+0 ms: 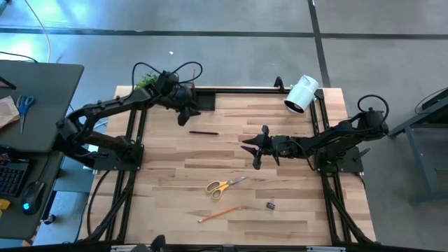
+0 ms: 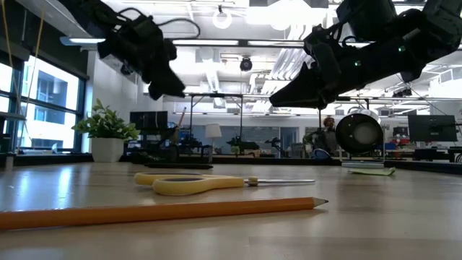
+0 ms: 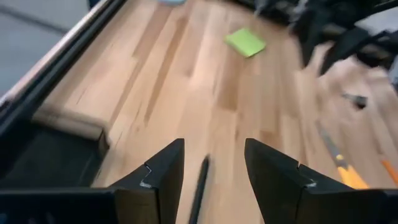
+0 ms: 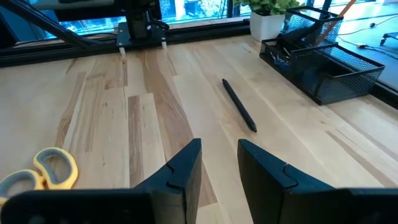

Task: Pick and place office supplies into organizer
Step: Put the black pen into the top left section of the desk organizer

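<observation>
Your left gripper (image 3: 208,171), fingers apart, hangs in the air near the black pen (image 1: 204,132) (lying crosswise beside the organizer (image 4: 323,62)), while your right gripper (image 4: 219,165) waits open near the scissors (image 1: 225,186).

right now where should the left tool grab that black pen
Across the middle of the black pen's barrel, coming straight down. It lies flat on the wooden table with bare wood on both long sides, and the left tool, open, hangs in the air near it, fingers not yet around the barrel.
</observation>
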Controlling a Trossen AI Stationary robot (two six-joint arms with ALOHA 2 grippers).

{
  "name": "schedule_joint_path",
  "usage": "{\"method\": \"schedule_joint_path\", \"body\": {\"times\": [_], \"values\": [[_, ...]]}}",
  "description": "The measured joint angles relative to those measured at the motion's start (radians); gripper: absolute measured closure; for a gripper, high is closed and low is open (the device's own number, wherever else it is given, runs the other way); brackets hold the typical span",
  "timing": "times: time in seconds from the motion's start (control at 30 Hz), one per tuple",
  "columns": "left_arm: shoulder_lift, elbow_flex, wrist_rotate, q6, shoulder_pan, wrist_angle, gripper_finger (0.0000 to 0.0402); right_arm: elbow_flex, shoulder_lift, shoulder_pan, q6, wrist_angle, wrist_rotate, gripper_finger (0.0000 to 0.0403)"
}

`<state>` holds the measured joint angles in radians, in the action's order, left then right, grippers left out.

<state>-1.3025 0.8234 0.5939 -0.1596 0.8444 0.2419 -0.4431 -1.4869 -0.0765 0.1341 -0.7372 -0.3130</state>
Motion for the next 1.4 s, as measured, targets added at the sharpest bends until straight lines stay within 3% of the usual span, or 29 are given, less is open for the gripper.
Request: {"method": "schedule_joint_path", "body": {"times": [0.23,0.43,0.6,0.93,1.2,1.4], "values": [[0.046,0.000,0.011,0.000,-0.084,-0.116,0.0243,-0.017,-0.111,0.004,-0.003,-0.126,0.000,0.0304],[0.134,0.000,-0.005,0.010,-0.120,-0.178,0.0243,-0.170,-0.215,0.048,-0.043,-0.037,0.027,0.0304],[0.222,-0.016,-0.007,0.010,-0.120,-0.196,0.0243,-0.365,-0.302,0.126,-0.131,0.134,0.120,0.0304],[0.450,-0.217,-0.007,0.108,-0.031,-0.429,0.0243,-0.681,-0.542,0.278,-0.214,0.343,0.389,0.0304],[0.513,-0.349,0.024,0.290,0.000,-0.713,0.0243,-0.753,-0.641,0.300,-0.219,0.456,0.391,0.0304],[0.513,-0.367,0.028,0.330,0.000,-0.716,0.0243,-0.753,-0.642,0.305,-0.247,0.441,0.349,0.0304]]}}
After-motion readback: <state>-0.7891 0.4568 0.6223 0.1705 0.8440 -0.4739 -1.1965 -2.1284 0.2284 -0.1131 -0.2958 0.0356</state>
